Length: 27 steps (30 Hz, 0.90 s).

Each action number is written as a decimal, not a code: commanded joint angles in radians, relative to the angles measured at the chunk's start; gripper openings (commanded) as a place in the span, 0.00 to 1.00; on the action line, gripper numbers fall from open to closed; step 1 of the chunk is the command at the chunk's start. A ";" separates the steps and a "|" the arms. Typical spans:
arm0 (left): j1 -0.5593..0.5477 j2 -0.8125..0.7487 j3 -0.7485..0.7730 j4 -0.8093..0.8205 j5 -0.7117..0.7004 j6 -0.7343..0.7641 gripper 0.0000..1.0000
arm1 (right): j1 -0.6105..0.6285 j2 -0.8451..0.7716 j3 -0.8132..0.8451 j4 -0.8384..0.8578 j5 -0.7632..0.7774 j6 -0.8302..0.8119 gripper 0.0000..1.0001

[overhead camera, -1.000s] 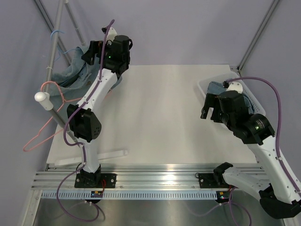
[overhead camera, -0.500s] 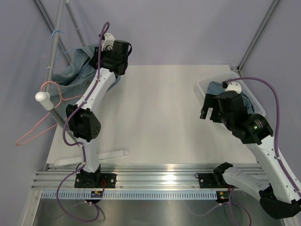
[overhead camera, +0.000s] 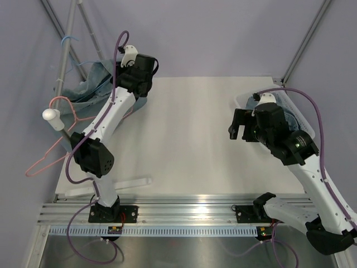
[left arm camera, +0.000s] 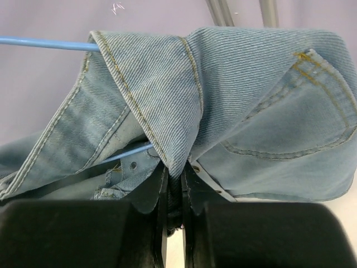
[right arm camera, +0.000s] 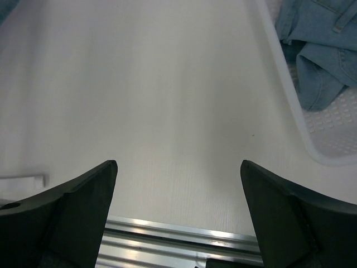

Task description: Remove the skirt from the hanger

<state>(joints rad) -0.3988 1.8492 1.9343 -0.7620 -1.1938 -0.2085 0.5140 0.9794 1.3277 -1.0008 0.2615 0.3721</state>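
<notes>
Pale lilac walls (overhead camera: pixel 223 33) enclose a white counter (overhead camera: pixel 184 145); an aluminium rail (overhead camera: pixel 189 212) runs along its six o'clock edge.

L fingers (left arm camera: pixel 148 202) now pinch skirt (left arm camera: pixel 251 95); R arm (overhead camera: pixel 290 146) swung slightly left.

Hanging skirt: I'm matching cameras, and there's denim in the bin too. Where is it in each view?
Top external: skirt, far left.
Left wrist: skirt fills the frame, fold pinched in the left gripper jaws.
Right wrist: absent; only denim in the bin.
Shared landmark: rack pole, top and left wrist.
</notes>
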 commanded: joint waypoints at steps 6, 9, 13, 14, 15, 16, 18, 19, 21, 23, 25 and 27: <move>-0.075 -0.169 -0.126 -0.066 0.089 -0.112 0.00 | -0.002 0.206 0.162 0.261 -0.346 -0.165 1.00; -0.095 -0.211 -0.171 -0.112 0.137 -0.164 0.00 | 0.000 0.302 0.267 0.317 -0.421 -0.223 0.99; -0.141 -0.267 -0.242 -0.114 0.187 -0.189 0.00 | 0.014 0.433 0.402 0.346 -0.487 -0.271 0.98; -0.149 -0.278 -0.254 -0.115 0.191 -0.190 0.00 | 0.017 0.456 0.425 0.353 -0.502 -0.278 0.97; -0.161 -0.289 -0.274 -0.118 0.195 -0.190 0.00 | 0.024 0.499 0.470 0.358 -0.516 -0.300 0.96; -0.166 -0.301 -0.284 -0.122 0.201 -0.196 0.00 | 0.029 0.521 0.491 0.367 -0.531 -0.312 0.95; -0.173 -0.349 -0.305 -0.119 0.220 -0.201 0.00 | 0.043 0.574 0.527 0.383 -0.556 -0.350 0.93; -0.178 -0.364 -0.328 -0.112 0.246 -0.203 0.00 | 0.052 0.588 0.550 0.405 -0.571 -0.364 0.90; -0.186 -0.416 -0.347 -0.106 0.272 -0.204 0.00 | 0.060 0.623 0.573 0.435 -0.596 -0.410 0.84; -0.187 -0.449 -0.371 -0.103 0.292 -0.204 0.00 | 0.060 0.636 0.574 0.491 -0.604 -0.417 0.84; -0.190 -0.490 -0.386 -0.099 0.319 -0.206 0.00 | 0.060 0.660 0.591 0.531 -0.610 -0.395 0.84; -0.190 -0.527 -0.405 -0.099 0.330 -0.203 0.00 | 0.060 0.717 0.631 0.525 -0.654 -0.378 0.84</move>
<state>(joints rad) -0.5800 1.3838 1.5505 -0.8761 -0.9356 -0.3824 0.5697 1.6463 1.8736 -0.5667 -0.3168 0.0120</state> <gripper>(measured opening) 0.104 0.848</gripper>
